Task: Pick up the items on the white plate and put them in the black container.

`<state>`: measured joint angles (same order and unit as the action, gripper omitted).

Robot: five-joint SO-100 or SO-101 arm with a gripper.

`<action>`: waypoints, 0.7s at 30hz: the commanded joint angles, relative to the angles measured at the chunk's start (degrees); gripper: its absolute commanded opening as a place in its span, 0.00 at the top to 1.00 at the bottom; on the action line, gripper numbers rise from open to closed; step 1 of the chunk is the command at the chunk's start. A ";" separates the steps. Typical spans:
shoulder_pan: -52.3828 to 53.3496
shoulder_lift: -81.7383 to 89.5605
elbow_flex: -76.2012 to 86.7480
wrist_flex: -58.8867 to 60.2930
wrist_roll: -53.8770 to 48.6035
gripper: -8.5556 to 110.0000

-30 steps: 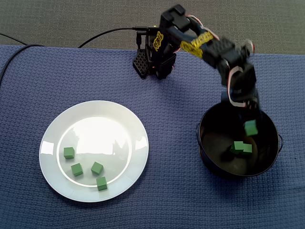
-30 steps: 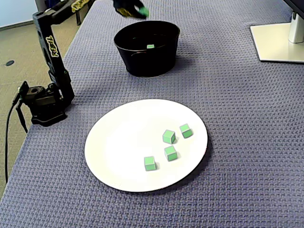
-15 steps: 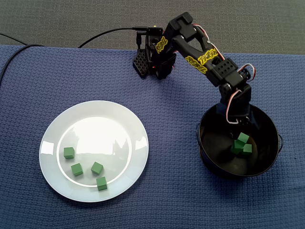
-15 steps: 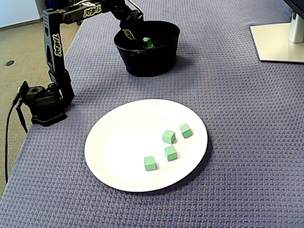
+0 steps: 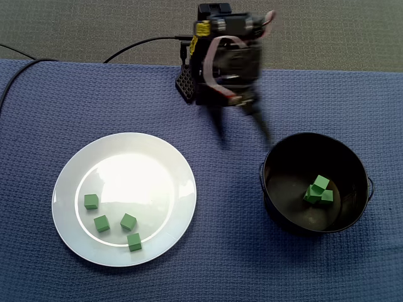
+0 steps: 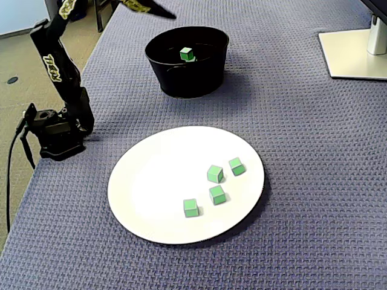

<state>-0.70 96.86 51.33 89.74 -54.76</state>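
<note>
The black two-finger gripper hangs released above the blue woven cloth. Its two thin fingers are splayed wide and a little blurred, and only cloth shows between them. In this fixed view it sits just left of the far rim of the round black container, apart from it and well right of the plate. In the other fixed view only one dark fingertip shows at the top edge, above and left of the container.

Three small green cubes lie bunched together on the container's floor, right of its centre, one resting partly on the others. The other fixed view shows one of them and part of another over the rim.

The round white plate lies on the cloth to the left, well apart from the container. Four more green cubes sit in its near left part, close together but not touching. In the other fixed view the same four lie toward the plate's right side.

The black arm base stands at the far edge of the cloth, with a black cable leading away to the left. A flat white stand base rests at the far right corner.
</note>
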 commanded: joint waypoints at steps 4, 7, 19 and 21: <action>21.45 -6.68 12.39 -14.50 -19.60 0.68; 26.10 -9.93 19.95 -25.05 -27.42 0.69; 30.06 -18.37 34.63 -43.68 -35.60 0.67; 30.15 -19.60 36.21 -46.05 -36.12 0.67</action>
<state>28.39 77.43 85.78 48.69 -89.65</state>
